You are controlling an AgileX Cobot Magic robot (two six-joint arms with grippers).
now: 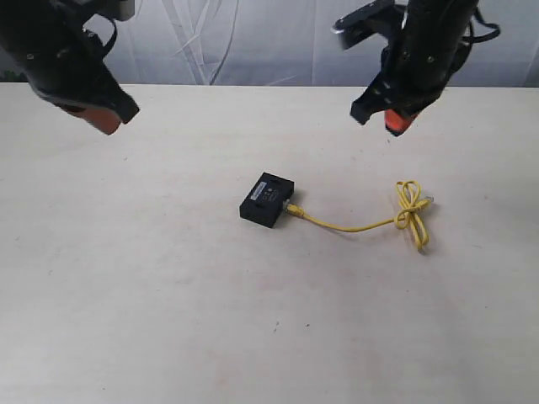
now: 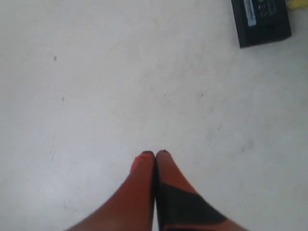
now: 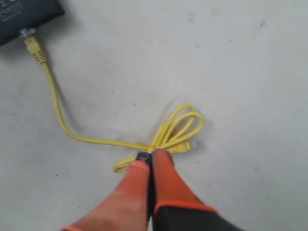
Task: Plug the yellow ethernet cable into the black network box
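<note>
The black network box (image 1: 268,199) lies flat in the middle of the table. One end of the yellow ethernet cable (image 1: 354,225) meets the box's right side, and its plug (image 3: 32,45) sits against the box (image 3: 24,14) edge. The cable runs right to a looped bundle (image 1: 411,210), with its free clear plug (image 3: 191,145) lying beside the loops (image 3: 180,126). My left gripper (image 1: 108,120) hangs shut and empty at the far left, well above the table. My right gripper (image 1: 390,119) is shut and empty, high above the bundle. The left wrist view shows shut fingertips (image 2: 155,154) and the box (image 2: 262,21) far off.
A pale table top (image 1: 168,295) with small scuffs spreads all around the box. A grey-white curtain (image 1: 253,42) hangs behind the table's far edge.
</note>
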